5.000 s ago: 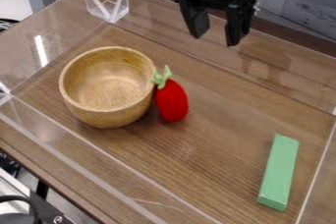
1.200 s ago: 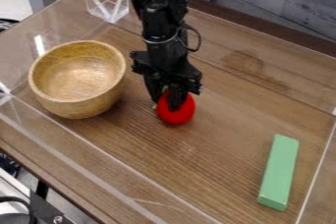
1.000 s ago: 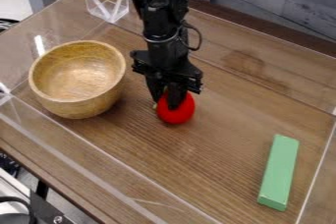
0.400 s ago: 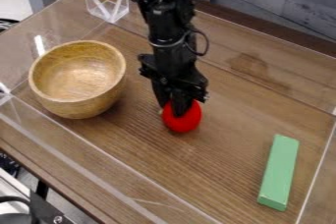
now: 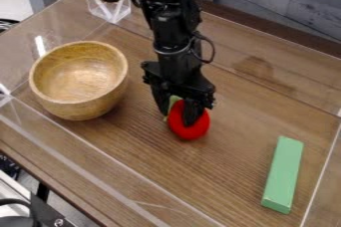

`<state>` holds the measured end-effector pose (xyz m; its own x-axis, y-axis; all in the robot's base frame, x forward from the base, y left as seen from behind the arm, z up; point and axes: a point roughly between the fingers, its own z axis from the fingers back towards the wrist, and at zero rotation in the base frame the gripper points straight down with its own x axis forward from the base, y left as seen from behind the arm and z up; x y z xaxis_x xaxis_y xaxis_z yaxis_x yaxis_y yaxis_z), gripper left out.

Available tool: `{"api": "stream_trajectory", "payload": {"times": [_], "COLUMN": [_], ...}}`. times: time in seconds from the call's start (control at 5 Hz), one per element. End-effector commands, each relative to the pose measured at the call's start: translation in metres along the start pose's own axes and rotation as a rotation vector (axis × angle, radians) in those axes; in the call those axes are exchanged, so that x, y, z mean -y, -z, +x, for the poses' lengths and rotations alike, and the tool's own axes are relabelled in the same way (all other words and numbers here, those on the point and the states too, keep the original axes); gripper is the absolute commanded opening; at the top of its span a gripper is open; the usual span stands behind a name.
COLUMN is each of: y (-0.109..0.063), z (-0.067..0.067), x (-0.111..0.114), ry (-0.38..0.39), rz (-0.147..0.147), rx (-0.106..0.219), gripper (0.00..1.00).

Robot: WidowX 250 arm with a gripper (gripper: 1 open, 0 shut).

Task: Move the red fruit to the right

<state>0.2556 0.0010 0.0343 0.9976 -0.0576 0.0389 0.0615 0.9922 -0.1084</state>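
Observation:
The red fruit (image 5: pixel 188 126), small and matte, rests on the wooden table a little right of the wooden bowl (image 5: pixel 80 110), with a clear gap between them. My gripper (image 5: pixel 186 109) points straight down over the fruit. Its two black fingers stand apart on either side of the fruit's upper half and hide the top. The jaws look open and spread wider than the fruit, so they do not seem to be squeezing it. The dark arm rises from the gripper toward the upper left.
A flat green block (image 5: pixel 282 174) lies near the right front corner. Low clear plastic walls (image 5: pixel 80 186) ring the wooden surface. A clear folded plastic piece (image 5: pixel 107 7) stands at the back left, behind the arm.
The gripper has carried the fruit to the right, away from the bowl, over the last second. Its fingers were pinched on the fruit and now stand wider apart.

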Motion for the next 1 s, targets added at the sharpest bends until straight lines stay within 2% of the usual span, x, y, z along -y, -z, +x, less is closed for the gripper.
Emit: {"api": "stream_trajectory", "payload": {"times": [0.0, 0.4, 0.8], "y": [-0.002, 0.013, 0.01], "z": [0.001, -0.002, 0.006], "x": [-0.006, -0.016, -0.012], "ry": [-0.037, -0.027, -0.069], "rz": [0.002, 0.002, 0.006], "rx": [0.026, 0.019, 0.016], "gripper": [0.0, 0.0, 0.0]}}
